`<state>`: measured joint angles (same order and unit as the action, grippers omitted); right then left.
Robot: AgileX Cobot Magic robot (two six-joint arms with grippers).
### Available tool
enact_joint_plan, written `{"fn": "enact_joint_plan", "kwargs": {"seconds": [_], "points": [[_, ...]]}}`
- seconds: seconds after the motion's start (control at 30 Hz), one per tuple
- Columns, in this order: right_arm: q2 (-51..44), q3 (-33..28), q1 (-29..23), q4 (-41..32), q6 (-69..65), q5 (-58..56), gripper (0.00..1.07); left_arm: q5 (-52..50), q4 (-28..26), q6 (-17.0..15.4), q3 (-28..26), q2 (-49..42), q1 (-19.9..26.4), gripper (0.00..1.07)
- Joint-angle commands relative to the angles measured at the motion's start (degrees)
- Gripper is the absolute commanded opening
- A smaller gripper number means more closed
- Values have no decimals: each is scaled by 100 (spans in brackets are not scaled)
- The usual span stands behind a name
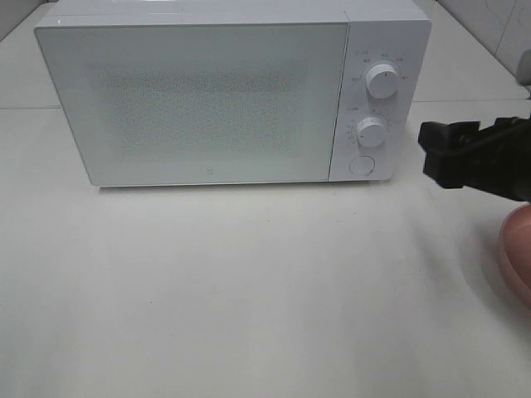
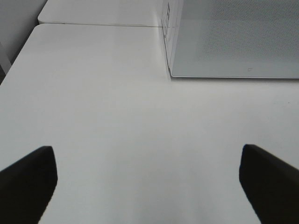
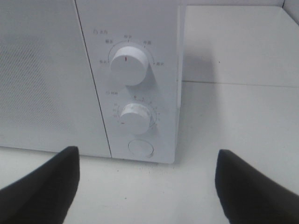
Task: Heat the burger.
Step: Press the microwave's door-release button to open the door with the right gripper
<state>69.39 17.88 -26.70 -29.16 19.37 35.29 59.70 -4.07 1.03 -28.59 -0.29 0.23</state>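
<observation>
My right gripper (image 1: 433, 154) is open and empty, just right of the shut microwave (image 1: 207, 99) and its round button (image 1: 362, 165), nearer than my open left gripper (image 2: 148, 184). Can't see the burger; pink plate (image 1: 516, 249) rim near-right.

A white microwave (image 1: 232, 91) is set upright at the far side of the table (image 1: 249, 290), facing forward, and its pale dotted door (image 1: 199, 104) is seen shut flush with the front. On the panel right of the door, an upper knob (image 1: 382, 80) with its red mark turned straight up, a lower knob (image 1: 372, 131) and a round button (image 1: 362, 165) are stacked one beneath another.
</observation>
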Motion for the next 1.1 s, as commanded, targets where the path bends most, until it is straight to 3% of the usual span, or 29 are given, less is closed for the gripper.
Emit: {"fn": "enact_joint_plan", "kwargs": {"seconds": [0.03, 0.27, 0.5, 0.63, 0.77, 0.83, 0.87, 0.93, 0.97, 1.0, 1.07, 1.1], "points": [[705, 0, -728, -934, 309, 1026, 75, -29, -11, 0, 17, -115, 23, 98], [1547, 155, -1295, -1558, 292, 1765, 75, -29, -11, 0, 17, -115, 23, 98], [2194, 269, -1301, -1564, -46, 2108, 73, -29, -11, 0, 17, -115, 23, 98], [2573, 269, -1301, -1558, -888, 2343, 67, -29, -11, 0, 17, -115, 23, 98], [2613, 269, -1301, -1536, -1902, 2292, 55, -29, -11, 0, 17, -115, 23, 98], [2613, 269, -1301, -1375, -2991, 2292, 40, -29, -11, 0, 17, -115, 23, 98], [2613, 269, -1301, -1375, -2991, 2292, 40, -29, -11, 0, 17, -115, 23, 98], [2613, 269, -1301, -1094, -4412, 2269, 21, -29, -11, 0, 17, -115, 23, 98], [2613, 269, -1301, -1094, -4412, 2269, 21, -29, -11, 0, 17, -115, 23, 98], [2613, 269, -1301, -911, -5644, 2183, 9, -29, -11, 0, 17, -115, 23, 98], [2613, 269, -1301, -831, -6297, 2143, 4, -29, -11, 0, 17, -115, 23, 98], [2613, 269, -1301, -728, -7351, 2080, 0, -29, -11, 0, 17, -115, 23, 98]]}}
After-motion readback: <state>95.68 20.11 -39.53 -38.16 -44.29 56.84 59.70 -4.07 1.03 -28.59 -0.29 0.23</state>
